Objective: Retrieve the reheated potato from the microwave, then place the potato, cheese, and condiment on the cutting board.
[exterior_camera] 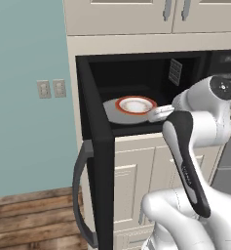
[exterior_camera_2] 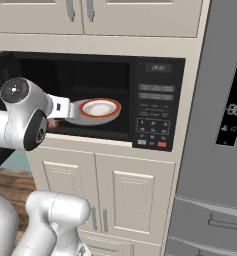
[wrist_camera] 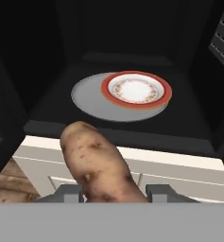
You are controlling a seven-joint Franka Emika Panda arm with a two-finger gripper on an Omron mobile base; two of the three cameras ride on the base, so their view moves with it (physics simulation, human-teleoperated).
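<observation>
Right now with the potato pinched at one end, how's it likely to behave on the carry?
The potato looks rigid, so it shouldn't sag. It is long and sticks out well past the gripper, so it may pivot between the fingers. Its rounded shape suggests it could roll once set down flat. The empty plate sits inside the microwave.

Cream panelled cabinets [exterior_camera_2: 115, 195] stand at six o'clock and more cabinet doors [exterior_camera: 131, 14] at twelve, a teal wall [exterior_camera: 24, 97] with two pale switch plates [exterior_camera: 51, 89] at nine, wood plank floor [exterior_camera: 34, 219] at seven, and a grey refrigerator [exterior_camera_2: 217, 125] at three.
</observation>
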